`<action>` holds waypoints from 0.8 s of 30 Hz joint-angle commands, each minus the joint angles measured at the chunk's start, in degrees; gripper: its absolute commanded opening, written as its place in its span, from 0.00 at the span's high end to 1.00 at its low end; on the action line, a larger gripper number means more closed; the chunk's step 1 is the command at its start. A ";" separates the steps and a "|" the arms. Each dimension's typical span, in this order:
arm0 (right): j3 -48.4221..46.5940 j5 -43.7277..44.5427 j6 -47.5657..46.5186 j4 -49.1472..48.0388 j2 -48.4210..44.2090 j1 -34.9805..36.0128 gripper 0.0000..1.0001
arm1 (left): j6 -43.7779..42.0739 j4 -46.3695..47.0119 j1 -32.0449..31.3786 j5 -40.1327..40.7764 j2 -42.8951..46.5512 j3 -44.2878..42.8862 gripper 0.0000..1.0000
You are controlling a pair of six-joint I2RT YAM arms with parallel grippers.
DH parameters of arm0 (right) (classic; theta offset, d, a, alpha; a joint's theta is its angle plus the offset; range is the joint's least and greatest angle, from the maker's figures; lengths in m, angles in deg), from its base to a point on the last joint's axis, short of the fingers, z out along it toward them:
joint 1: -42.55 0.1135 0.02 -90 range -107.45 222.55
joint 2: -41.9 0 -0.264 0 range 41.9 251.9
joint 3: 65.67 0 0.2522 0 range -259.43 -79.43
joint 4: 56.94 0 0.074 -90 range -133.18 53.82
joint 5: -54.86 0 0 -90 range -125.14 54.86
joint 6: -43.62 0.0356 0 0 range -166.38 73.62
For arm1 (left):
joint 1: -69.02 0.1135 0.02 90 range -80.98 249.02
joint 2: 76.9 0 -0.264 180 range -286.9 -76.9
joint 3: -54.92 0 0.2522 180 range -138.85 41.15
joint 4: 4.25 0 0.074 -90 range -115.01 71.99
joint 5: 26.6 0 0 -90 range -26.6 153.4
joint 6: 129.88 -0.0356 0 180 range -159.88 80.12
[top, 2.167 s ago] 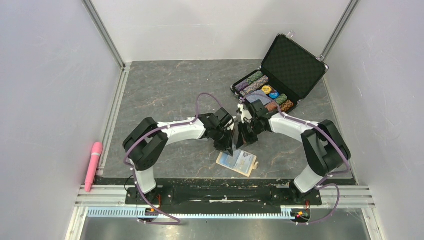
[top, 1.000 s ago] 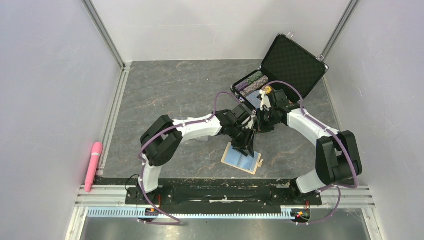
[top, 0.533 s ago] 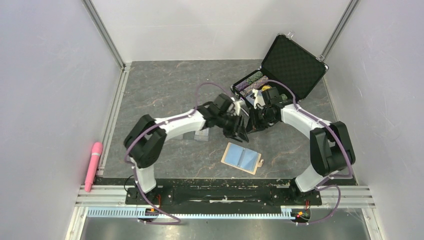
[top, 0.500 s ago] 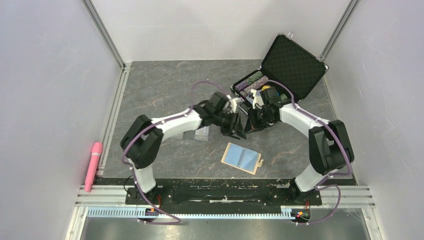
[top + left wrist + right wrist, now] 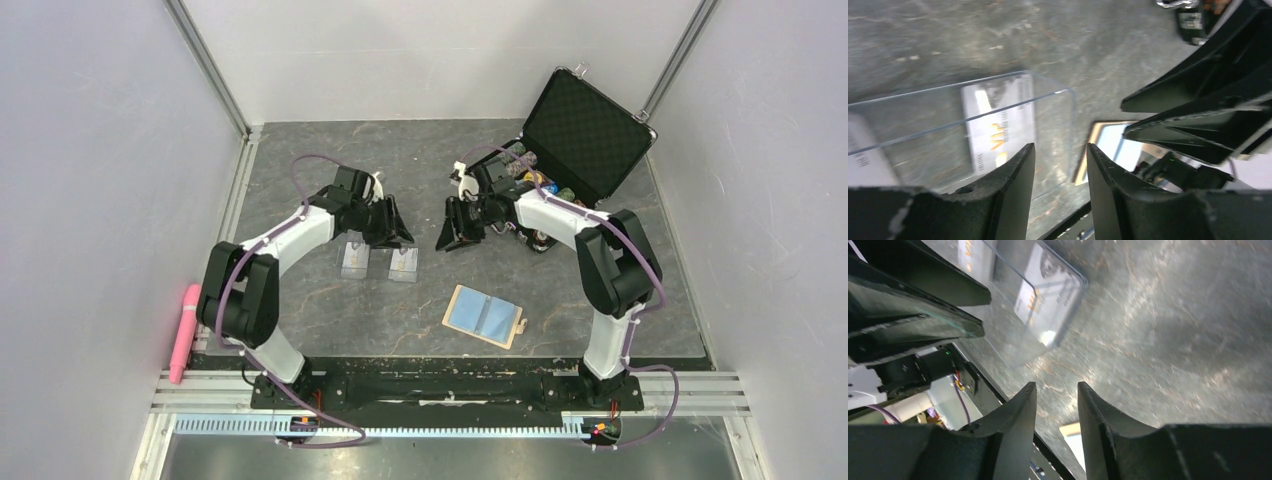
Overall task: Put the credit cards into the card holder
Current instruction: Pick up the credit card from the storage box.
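Two cards lie side by side on the surface, pale and glossy with an orange mark, each under clear plastic. One tan holder lies open near them, blue lining up. The left fingers hover just beside the cards, spread and empty. The right fingers, also spread and empty, hang between the cards and one open case.

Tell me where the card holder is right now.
In the top view the card holder lies open near the front edge of the table, right of centre, to the right of the two credit cards and nearer than the right gripper.
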 commanded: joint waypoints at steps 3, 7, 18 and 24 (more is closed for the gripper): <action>-9.21 -4.41 5.65 -5.28 4.96 1.58 0.61 | -12.53 -16.14 0.13 11.35 -2.74 -7.81 0.51; -13.15 -4.72 6.02 -3.47 8.24 2.28 0.63 | -13.20 -17.69 0.14 14.11 -6.45 -8.96 0.52; -14.33 -5.24 6.34 -1.16 13.61 4.21 0.60 | -13.60 -15.83 -0.56 9.58 -13.66 -9.24 0.56; -13.80 -4.88 6.50 -1.23 14.32 5.26 0.61 | -13.82 -16.61 -3.75 8.60 -15.00 -11.58 0.79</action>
